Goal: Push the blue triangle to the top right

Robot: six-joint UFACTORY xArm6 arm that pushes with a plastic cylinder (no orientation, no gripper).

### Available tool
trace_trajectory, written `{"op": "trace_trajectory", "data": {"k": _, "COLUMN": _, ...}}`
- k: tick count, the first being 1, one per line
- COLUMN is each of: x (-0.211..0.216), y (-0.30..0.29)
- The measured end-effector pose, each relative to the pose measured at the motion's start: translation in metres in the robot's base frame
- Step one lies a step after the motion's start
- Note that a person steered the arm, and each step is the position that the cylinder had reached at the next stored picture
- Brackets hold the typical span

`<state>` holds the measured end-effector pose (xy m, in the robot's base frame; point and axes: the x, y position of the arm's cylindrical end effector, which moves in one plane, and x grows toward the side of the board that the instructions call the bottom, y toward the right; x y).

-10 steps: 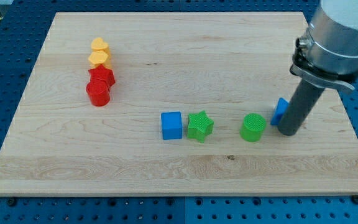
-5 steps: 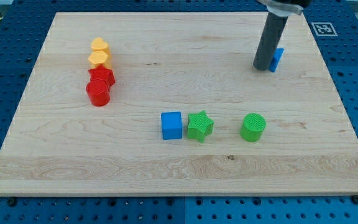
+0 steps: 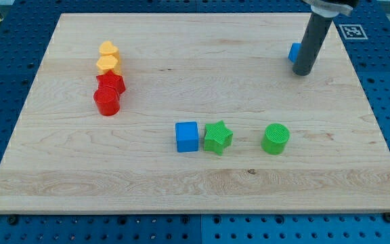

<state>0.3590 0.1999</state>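
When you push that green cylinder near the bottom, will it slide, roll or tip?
The green cylinder stands on its flat end and looks squat, so it will probably slide rather than roll or tip. It seems a small rigid plastic piece, likely light. The wooden board looks smooth, so it may spin off a glancing push.

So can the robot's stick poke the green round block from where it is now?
Probably yes. My tip sits near the view's top right, against the small blue triangle block. The green cylinder block lies below it toward the view's bottom, with only bare wooden board between them.
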Motion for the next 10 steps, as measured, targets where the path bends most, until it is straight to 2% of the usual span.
{"op": "trace_trajectory", "data": {"k": 2, "x": -0.039, "y": 0.029}}
{"op": "trace_trajectory", "data": {"k": 4, "x": -0.047, "y": 0.030}}
{"op": "trace_trajectory", "data": {"k": 7, "x": -0.049, "y": -0.029}}
{"op": "trace_trajectory", "data": {"k": 10, "x": -0.081, "y": 0.011}}
